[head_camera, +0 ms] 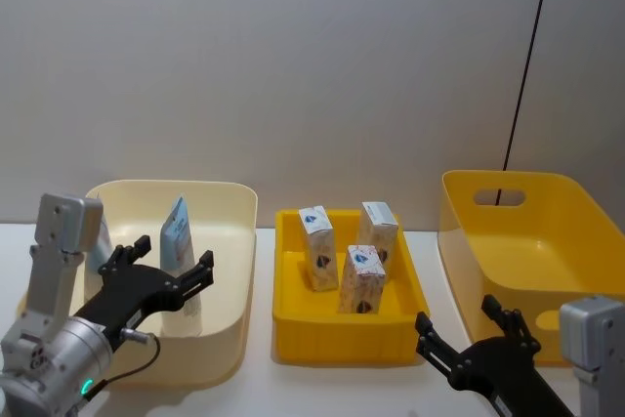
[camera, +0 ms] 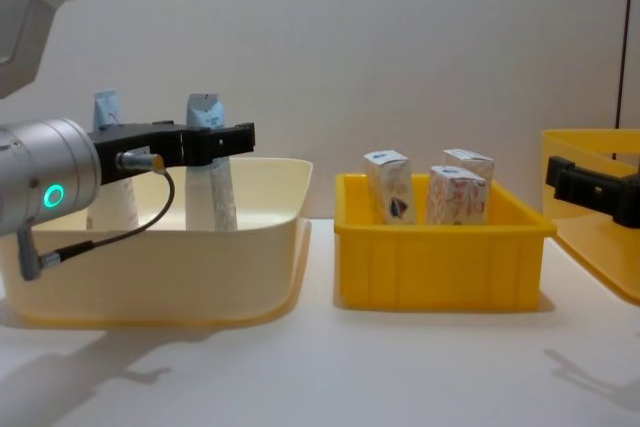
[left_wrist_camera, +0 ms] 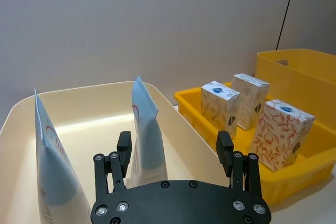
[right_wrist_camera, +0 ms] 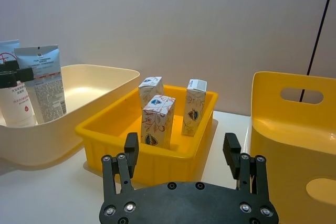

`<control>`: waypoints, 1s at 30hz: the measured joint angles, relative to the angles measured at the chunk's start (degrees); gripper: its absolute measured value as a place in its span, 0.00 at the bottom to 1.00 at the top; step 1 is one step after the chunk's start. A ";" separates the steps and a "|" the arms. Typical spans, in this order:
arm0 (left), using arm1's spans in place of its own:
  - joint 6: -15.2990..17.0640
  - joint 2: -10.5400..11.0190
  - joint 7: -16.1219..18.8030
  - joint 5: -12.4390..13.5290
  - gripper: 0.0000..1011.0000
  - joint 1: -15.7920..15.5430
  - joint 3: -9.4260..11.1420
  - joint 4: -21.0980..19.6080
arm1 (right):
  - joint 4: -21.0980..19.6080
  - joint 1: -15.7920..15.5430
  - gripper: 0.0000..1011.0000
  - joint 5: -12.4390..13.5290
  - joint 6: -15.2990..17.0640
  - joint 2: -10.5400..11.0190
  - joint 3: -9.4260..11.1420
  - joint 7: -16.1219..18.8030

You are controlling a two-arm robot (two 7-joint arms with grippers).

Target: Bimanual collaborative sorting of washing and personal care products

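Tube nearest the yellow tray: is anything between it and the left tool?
No, nothing visible. The left tool is open, and that tube stands right by it inside the cream bin.

Left gripper [head_camera: 174,253] reaches forward, fingers [left_wrist_camera: 124,150] spread wide; right gripper [head_camera: 457,314] sits low, fingers likewise apart, seemingly level.

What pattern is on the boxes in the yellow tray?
The cartons are white with orange-red leafy print and a blue mark; clearest in left wrist view.

Lab-like test bench — bare grey wall [head_camera: 293,46], white table [camera: 320,367], plastic bins [camera: 440,267].
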 joint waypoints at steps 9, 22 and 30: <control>0.45 -0.94 -0.24 1.48 0.99 -2.59 0.85 3.38 | 0.00 0.00 0.99 0.00 0.00 0.00 0.00 0.00; 0.30 -3.39 -0.43 3.45 0.99 -6.63 2.17 9.87 | 0.00 0.00 0.99 0.00 0.00 0.00 0.00 0.00; 0.17 -4.67 0.10 4.26 0.92 -8.30 2.43 12.86 | 0.00 0.00 0.99 0.00 0.00 0.00 0.00 0.00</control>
